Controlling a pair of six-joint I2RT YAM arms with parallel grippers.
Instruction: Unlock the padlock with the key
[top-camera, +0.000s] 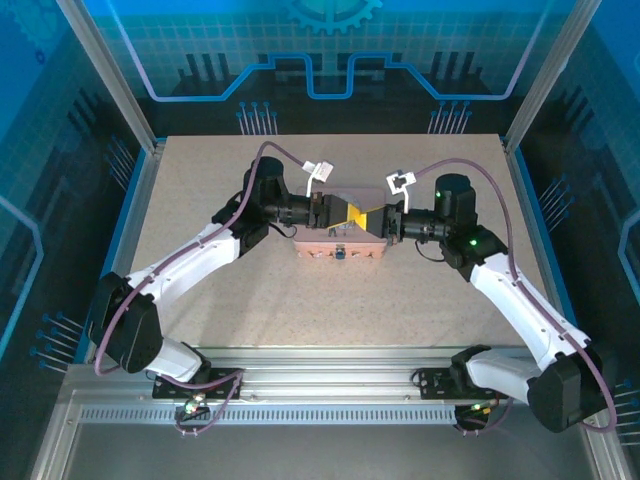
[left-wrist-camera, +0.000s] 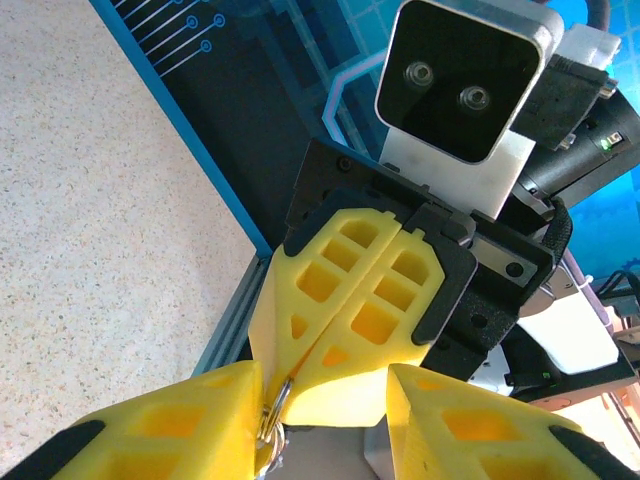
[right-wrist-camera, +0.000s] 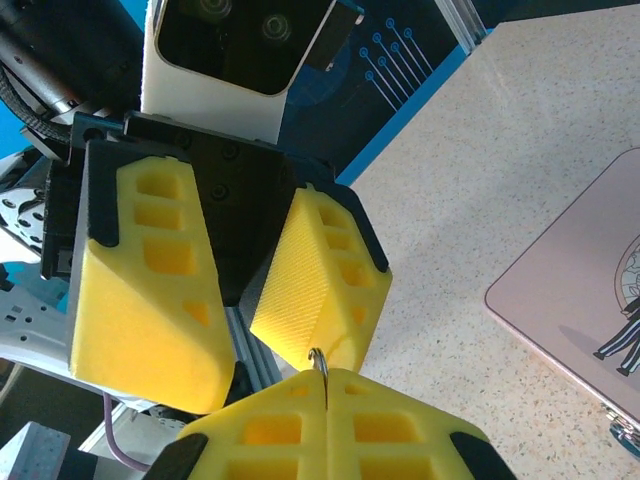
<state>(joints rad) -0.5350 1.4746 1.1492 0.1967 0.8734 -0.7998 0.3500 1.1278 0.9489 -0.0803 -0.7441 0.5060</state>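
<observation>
Handover: right pincer (right-wrist-camera: 326, 385) clenching metal ring (right-wrist-camera: 320, 360).
Left pincer (left-wrist-camera: 325, 400): gaping, released, flanking ring.
Technique: centring ring before squeezing.

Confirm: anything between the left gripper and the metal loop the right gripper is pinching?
Nothing visible. The loop pokes out of the shut right gripper, and the left gripper has its open fingers on either side of it. In the left wrist view the loop sits right beside one finger; whether they touch can't be told.
</observation>
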